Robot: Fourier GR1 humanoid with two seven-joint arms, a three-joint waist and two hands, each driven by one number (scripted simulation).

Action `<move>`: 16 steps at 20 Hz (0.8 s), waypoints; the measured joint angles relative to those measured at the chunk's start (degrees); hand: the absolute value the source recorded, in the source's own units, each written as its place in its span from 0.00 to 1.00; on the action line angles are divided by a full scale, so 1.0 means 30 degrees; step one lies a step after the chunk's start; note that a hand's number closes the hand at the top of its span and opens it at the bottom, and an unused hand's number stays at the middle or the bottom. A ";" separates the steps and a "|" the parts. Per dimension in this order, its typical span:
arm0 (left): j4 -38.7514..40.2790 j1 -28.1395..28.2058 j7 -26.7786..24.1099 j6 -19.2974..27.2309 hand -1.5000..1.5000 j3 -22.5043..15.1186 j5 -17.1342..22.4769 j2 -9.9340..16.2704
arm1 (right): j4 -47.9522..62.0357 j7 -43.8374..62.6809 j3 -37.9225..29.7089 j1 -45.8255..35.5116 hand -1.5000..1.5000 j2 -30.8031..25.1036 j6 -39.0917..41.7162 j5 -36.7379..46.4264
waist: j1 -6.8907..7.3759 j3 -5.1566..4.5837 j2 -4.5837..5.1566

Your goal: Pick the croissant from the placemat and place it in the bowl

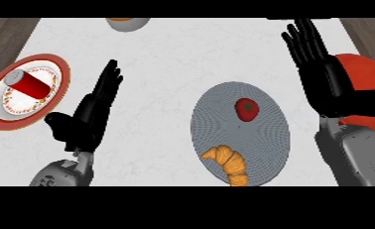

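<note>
A golden croissant lies at the near end of a round grey placemat, with a red tomato further back on the same mat. An orange-red bowl sits at the right edge, mostly hidden behind my right hand. That hand is open, fingers straight and pointing away, raised to the right of the placemat and clear of the croissant. My left hand is open too, fingers straight, left of the placemat above the white counter.
A red-rimmed plate at the left edge holds a red can with a grey lid. Part of a grey and orange bowl shows at the counter's far edge. Wood strips flank the counter at both sides.
</note>
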 measured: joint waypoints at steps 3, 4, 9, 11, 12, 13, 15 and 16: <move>0.0318 -0.0106 -0.0177 -0.0057 0.50 0.0174 -0.0175 0.0013 | -0.0593 0.0162 0.2045 0.1229 1.00 -0.0136 0.1161 0.0986 | 0.0044 -0.0046 -0.0113; 0.0516 -0.0214 -0.0296 -0.0092 0.50 0.0325 -0.0222 0.0113 | -0.0649 0.0294 0.3096 0.1503 1.00 -0.0221 0.1726 0.1468 | 0.0097 -0.0063 -0.0112; 0.1088 -0.0032 -0.0690 -0.0216 0.50 0.0711 -0.0272 0.0404 | -0.1066 -0.0420 0.6492 0.2809 0.00 -0.1473 0.1259 0.6357 | -0.0167 -0.0171 -0.0407; 0.1342 0.0179 -0.0934 -0.0180 0.50 0.0790 -0.0251 0.0287 | -0.1321 -0.2193 0.7098 0.4944 0.00 -0.0547 -0.0328 0.7086 | -0.0415 -0.0113 -0.0354; 0.1386 0.0153 -0.0957 -0.0221 0.50 0.0850 -0.0191 0.0260 | -0.1472 -0.3326 0.7350 0.6037 0.00 -0.0203 -0.0755 0.7094 | -0.0477 -0.0090 -0.0330; 0.1399 0.0282 -0.1122 -0.0355 0.50 0.0894 -0.0136 0.0298 | -0.1712 -0.4371 0.7788 0.7092 0.00 0.0129 -0.1143 0.7232 | -0.0469 -0.0079 -0.0319; 0.1554 0.0377 -0.1319 -0.0413 0.50 0.0869 -0.0159 0.0109 | -0.2101 -0.6600 0.8177 0.8865 0.00 0.0262 -0.1613 0.7392 | -0.0394 -0.0065 -0.0285; 0.1622 0.0471 -0.1478 -0.0473 0.50 0.0832 -0.0208 0.0031 | -0.2455 -0.7437 0.8400 0.9616 0.00 0.0346 -0.2006 0.7670 | -0.0344 -0.0067 -0.0277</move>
